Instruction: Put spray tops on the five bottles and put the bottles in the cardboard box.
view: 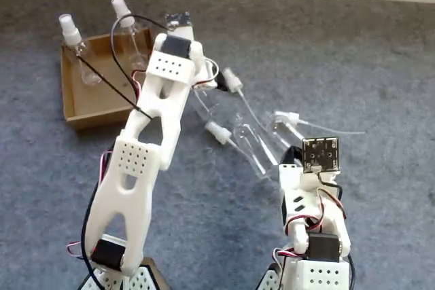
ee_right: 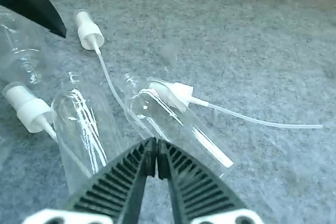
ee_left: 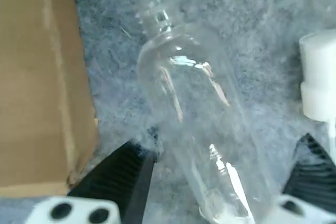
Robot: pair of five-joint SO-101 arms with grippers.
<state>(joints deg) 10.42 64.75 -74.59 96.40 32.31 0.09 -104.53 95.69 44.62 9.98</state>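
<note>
So, clear capless bottle [ee_left: 189, 103] sits between the left gripper [ee_left: 226, 153] and its spread jaws, cardboard box [view: 88, 119] at 9 o'clock; right gripper [ee_right: 156, 153] pressed together.

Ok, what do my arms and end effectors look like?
The left arm and right arm: white perforated plastic shells, black servo blocks, thin black, red and white cables. The left end effector and right end effector: black ribbed fingers on white bases.
</note>
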